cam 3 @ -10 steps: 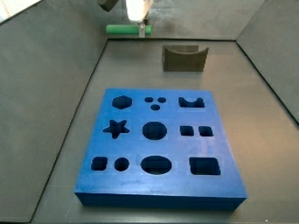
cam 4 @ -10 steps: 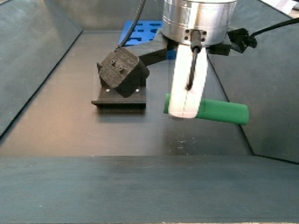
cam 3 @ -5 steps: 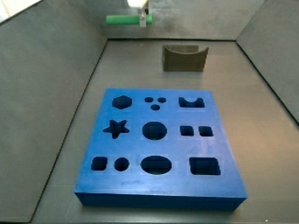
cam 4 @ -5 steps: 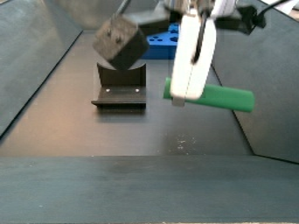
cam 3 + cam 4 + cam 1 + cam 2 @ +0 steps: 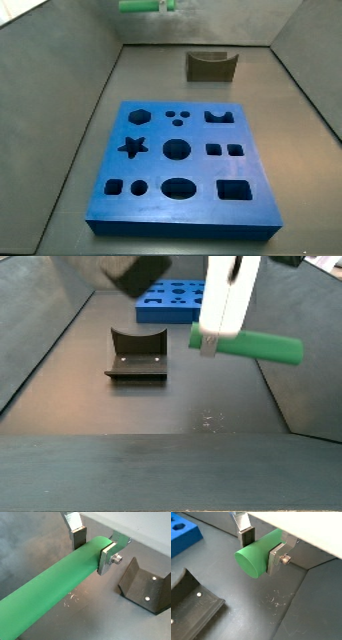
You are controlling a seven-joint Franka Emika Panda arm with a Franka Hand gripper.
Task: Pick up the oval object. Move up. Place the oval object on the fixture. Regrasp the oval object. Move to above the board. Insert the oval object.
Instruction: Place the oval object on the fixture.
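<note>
The floor (image 5: 187, 75) is a dark grey, matte sheet enclosed by grey walls that slope up on both sides; faint pale scuffs mark it in a wrist view (image 5: 72, 598). The board (image 5: 181, 170), the largest thing, lies flat in the middle of the floor with bare strips of floor along each long edge and open floor between it and the fixture (image 5: 210, 66), which stands apart beyond the board's far end. In a side view the fixture (image 5: 138, 356) sits on its base plate with clear floor around it. The gripper (image 5: 92, 547) hangs high above the floor, near the back wall, well apart from both. Its fingers (image 5: 275, 558) are clamped on the oval object (image 5: 57, 589), which lies level, crosswise between them, off the floor (image 5: 254, 348).
</note>
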